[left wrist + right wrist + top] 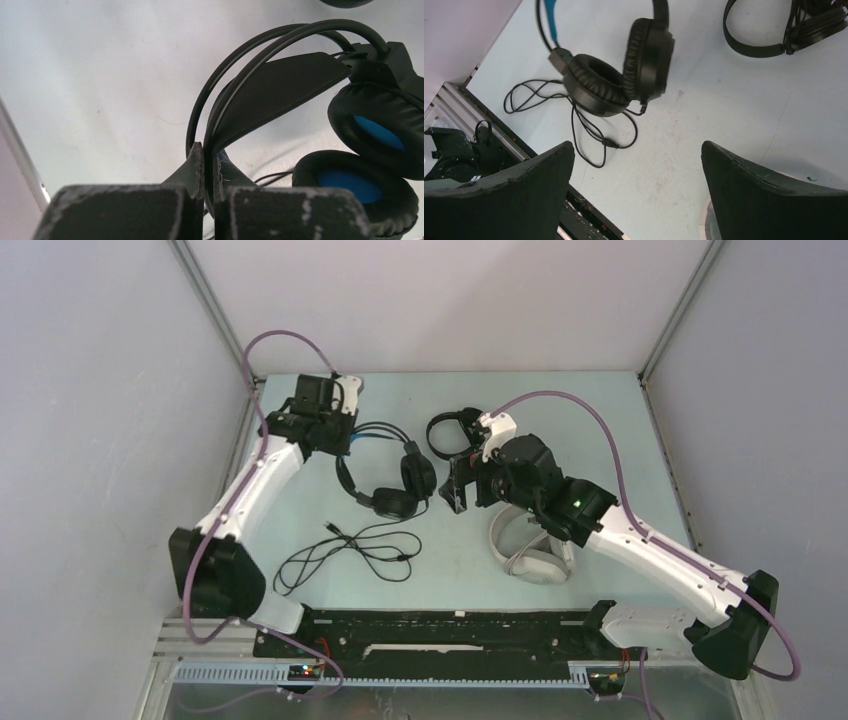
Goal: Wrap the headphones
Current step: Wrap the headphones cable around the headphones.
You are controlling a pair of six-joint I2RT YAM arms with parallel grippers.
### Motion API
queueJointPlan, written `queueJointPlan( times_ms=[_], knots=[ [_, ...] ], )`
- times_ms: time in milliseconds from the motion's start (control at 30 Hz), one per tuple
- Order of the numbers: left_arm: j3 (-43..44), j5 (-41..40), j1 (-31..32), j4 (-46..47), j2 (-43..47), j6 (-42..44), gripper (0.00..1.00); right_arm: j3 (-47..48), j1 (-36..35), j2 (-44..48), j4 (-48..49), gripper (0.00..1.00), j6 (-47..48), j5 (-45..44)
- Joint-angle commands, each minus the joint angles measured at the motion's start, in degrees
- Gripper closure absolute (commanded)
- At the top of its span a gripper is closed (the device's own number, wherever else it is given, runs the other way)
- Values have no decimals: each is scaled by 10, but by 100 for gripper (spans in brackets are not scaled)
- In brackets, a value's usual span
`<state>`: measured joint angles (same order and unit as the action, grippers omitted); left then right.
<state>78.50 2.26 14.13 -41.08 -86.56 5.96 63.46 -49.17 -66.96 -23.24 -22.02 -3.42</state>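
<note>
The bulky black headphones (392, 478) with blue lining hang left of centre above the table. My left gripper (346, 443) is shut on their thin headband; in the left wrist view the fingertips (196, 159) pinch the band (280, 85), with the blue-lined ear cups (372, 127) to the right. Their black cable (348, 556) lies loose in front. The small thin black headset (448, 430) sits at the back centre. The white headphones (530, 552) are partly under my right arm. My right gripper (462, 490) hangs open over bare table between them, with nothing between its fingers (636, 147).
Grey walls close in the light table (600, 440) on the left, back and right. A black rail (440, 632) runs along the near edge between the arm bases. In the right wrist view the bulky headphones (624, 75) and their cable (589, 131) are ahead.
</note>
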Motion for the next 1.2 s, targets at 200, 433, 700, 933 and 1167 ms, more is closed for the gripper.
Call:
queueJointPlan(
  times_ms=[200,433,700,933,1167],
  knots=[
    [57,-45,-1,-26,153,-90,100,3,32,39,56,0,5,-127],
    [79,-34,-2,4,220,-168,100,-32,120,59,107,2,7,36],
    [143,3,-2,2,231,-269,100,-132,62,89,333,12,84,155],
    [230,62,-3,-7,215,-340,100,-170,14,59,462,15,160,169],
    [266,97,-8,-14,213,-364,100,-170,5,43,485,17,205,134]
  ],
)
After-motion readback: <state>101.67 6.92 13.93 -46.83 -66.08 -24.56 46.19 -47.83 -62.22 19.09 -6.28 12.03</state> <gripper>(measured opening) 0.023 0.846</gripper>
